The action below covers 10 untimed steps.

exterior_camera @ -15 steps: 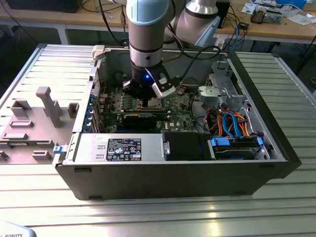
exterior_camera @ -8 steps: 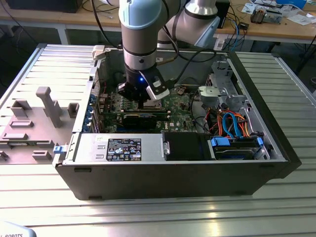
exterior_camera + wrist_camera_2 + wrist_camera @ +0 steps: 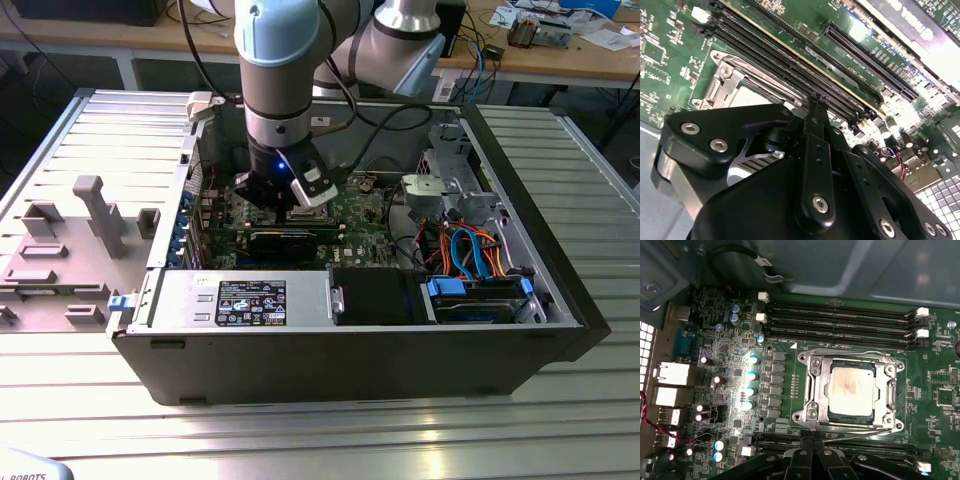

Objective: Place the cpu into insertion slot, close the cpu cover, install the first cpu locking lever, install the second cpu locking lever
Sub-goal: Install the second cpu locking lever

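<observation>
Black memory slots (image 3: 840, 322) flank the cpu cover (image 3: 852, 392), closed over the cpu (image 3: 851, 388); end effector (image 3: 812, 452) fingers pinched together.

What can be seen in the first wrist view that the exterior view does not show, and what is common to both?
First wrist view alone: the silvery-tan square cpu lying in the small square insertion slot, with the thin silvery metal cpu cover framing it, and long black memory slots beside them.

Exterior view alone: the whole open dark computer case, the grey ribbed metal table and the light-blue-capped robot arm reaching in.

Both: the green circuit board and the black gripper above it.
</observation>
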{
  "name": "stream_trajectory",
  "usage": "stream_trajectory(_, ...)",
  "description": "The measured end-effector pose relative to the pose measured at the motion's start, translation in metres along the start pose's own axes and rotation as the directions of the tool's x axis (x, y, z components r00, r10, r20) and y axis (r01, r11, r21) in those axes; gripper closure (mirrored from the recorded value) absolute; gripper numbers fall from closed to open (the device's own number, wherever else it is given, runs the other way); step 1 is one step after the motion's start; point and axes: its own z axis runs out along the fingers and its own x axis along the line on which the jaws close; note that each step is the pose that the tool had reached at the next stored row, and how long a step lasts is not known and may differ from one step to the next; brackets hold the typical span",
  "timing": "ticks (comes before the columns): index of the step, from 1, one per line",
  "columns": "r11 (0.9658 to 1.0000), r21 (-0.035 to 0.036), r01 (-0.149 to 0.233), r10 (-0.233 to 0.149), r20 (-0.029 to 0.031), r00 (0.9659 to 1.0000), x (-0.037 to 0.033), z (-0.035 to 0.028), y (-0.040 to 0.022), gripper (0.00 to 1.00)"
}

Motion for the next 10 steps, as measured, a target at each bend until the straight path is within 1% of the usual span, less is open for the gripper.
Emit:
stream_trajectory(3, 1.0000, -0.0004, 0.001, -0.001, 0.0000, 1.0000, 0.0033, 0.0022, 0.0000, 0.89)
stream_trajectory(6, 1.0000, -0.0019, 0.003, -0.003, -0.0002, 1.0000, 0.0051, 0.0030, 0.0001, 0.89)
stream_trajectory(8, 1.0000, -0.0043, 0.007, -0.007, -0.0006, 1.0000, 0.0059, 0.0039, 0.0000, 0.89)
stream_trajectory(10, 0.9999, -0.0090, 0.014, -0.014, -0.0010, 0.9999, 0.0065, 0.0051, -0.0001, 0.89)
